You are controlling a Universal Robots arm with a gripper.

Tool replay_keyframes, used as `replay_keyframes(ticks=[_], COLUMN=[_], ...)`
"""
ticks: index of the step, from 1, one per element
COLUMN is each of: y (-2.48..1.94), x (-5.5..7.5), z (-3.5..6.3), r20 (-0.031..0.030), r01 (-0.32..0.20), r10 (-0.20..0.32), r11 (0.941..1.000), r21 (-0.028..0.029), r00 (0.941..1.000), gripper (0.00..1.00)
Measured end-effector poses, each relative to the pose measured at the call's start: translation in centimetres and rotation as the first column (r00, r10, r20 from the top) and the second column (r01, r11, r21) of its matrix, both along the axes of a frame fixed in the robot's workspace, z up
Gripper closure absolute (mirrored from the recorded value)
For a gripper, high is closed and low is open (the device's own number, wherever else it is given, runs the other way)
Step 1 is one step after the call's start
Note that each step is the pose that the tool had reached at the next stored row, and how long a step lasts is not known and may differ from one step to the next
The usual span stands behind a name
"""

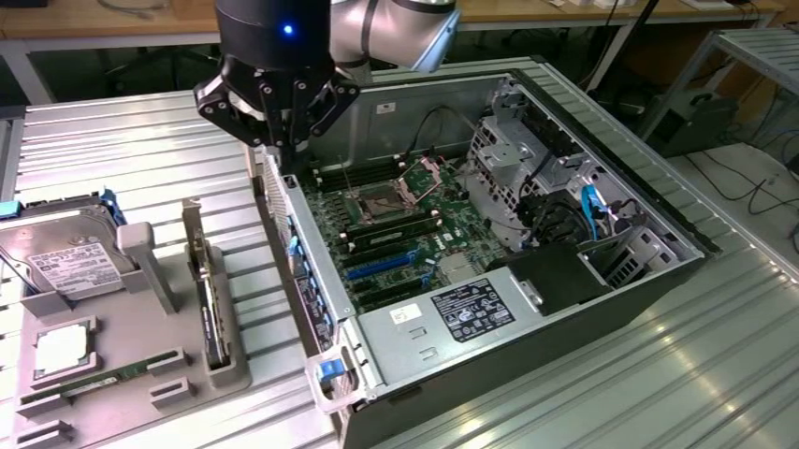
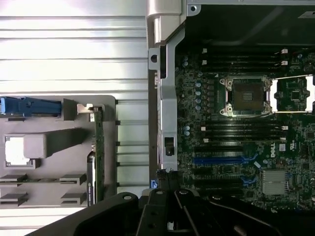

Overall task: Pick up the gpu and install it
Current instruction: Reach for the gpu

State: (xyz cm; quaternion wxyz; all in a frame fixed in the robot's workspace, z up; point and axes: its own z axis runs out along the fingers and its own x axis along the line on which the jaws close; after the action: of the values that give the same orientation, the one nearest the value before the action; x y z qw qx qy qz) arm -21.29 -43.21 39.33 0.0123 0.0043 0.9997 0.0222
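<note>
Gpu (image 1: 212,309) stands on edge, well apart from the gripper (image 1: 286,161).

The gpu (image 1: 215,313) is a thin flat card with a dark face over a green board; it stands upright on one long edge in a slot of a grey holder (image 1: 119,341); its silver bracket (image 1: 193,238) rises at the end farther from the exterior camera; from above, in the wrist view, the card reads as a narrow green strip; the holder rests on the ribbed metal tabletop (image 1: 150,140), to the exterior view's left of the open computer case (image 1: 500,393), near it but apart.
</note>
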Motion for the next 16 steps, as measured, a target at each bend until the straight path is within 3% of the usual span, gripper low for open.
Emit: replay_keyframes(ticks=[12, 16], y=[-2.42, -2.7], x=[-1.9, -2.8], z=[0.0, -0.01], r20=[0.0, 0.0], r01=[-0.017, -0.02], r10=[0.017, 0.02], r11=[0.9999, 0.9998], r21=[-0.0001, 0.0], r00=[0.9999, 0.9998], gripper=[0.89, 0.89])
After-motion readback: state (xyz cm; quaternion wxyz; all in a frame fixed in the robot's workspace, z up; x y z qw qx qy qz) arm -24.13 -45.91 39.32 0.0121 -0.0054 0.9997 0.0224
